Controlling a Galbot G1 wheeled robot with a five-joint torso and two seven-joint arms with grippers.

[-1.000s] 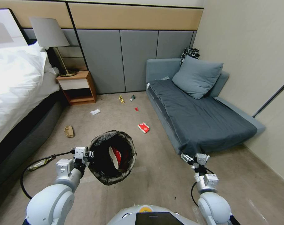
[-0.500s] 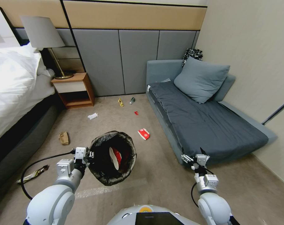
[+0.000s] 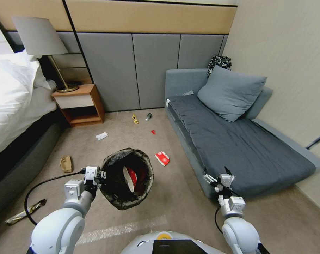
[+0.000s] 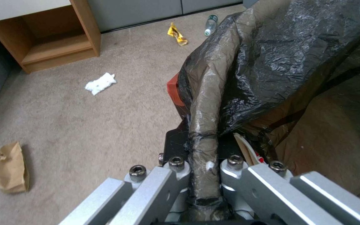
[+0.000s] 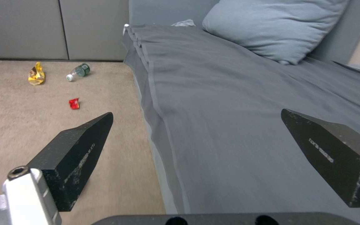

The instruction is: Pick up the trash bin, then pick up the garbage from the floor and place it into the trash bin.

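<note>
- My left gripper (image 3: pixel 100 174) is clamped on the rim of the trash bin (image 3: pixel 125 177), carrying it off the carpet in front of me; in the left wrist view the fingers (image 4: pixel 163 181) pinch the black bag (image 4: pixel 272 62) folded over that rim.
- Inside the bin I see a red-and-white carton (image 3: pixel 129 178) leaning against the liner.
- My right gripper (image 3: pixel 216 178) hangs at the corner of the grey sofa (image 3: pixel 237 141), jaws spread wide, holding nothing and touching nothing.
- Garbage on the floor: another red-and-white carton (image 3: pixel 162 158) just past the bin, near the sofa's edge.
- Farther on, by the wall: a yellow wrapper (image 3: pixel 135 118), a small bottle (image 3: pixel 148 116) beside it, and a small red scrap (image 3: pixel 153 132).
- To my left, a crumpled white tissue (image 3: pixel 101 135) lies before the nightstand (image 3: pixel 79 104), and a brown paper scrap (image 3: pixel 65 163) sits nearer the bed (image 3: pixel 12 102).
- One long wrapper (image 3: pixel 24 212) lies by the bed base, close to my left arm.
</note>
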